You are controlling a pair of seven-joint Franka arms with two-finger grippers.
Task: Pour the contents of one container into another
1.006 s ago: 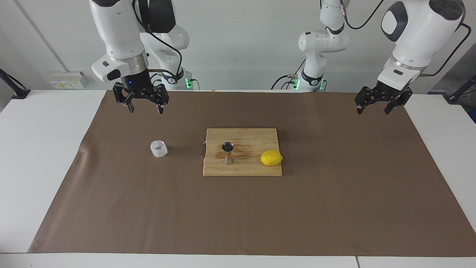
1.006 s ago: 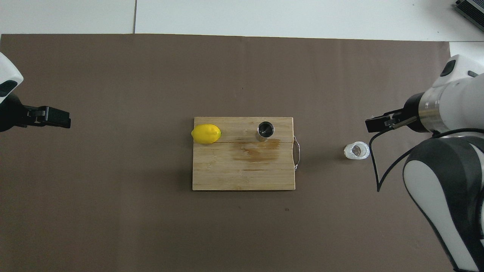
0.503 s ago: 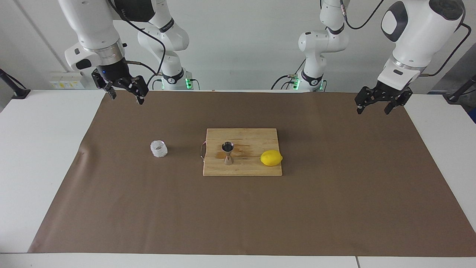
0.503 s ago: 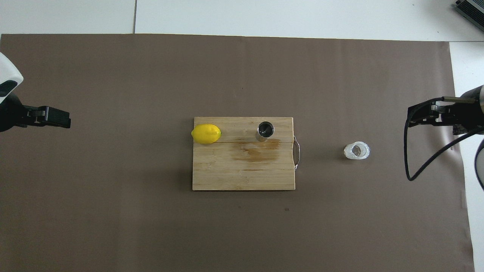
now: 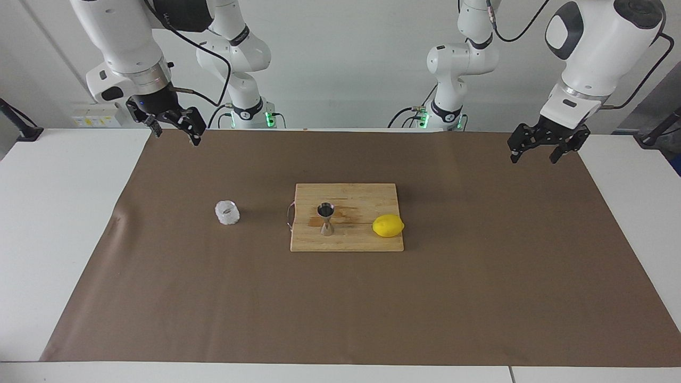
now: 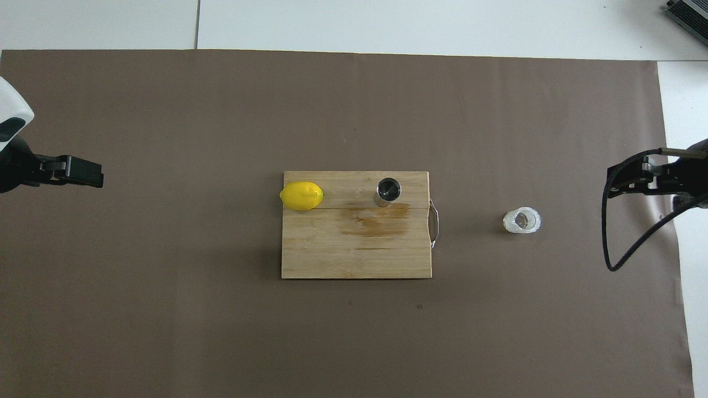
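facing: high, across table, toward robots | overhead: steeply down | shared: cutting board

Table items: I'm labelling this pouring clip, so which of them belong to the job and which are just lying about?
Belong to the job:
- glass cup, on the brown paper toward the right arm's end
- steel jigger, upright on the board

Lying about:
- lemon, on the board
- cutting board
- brown paper
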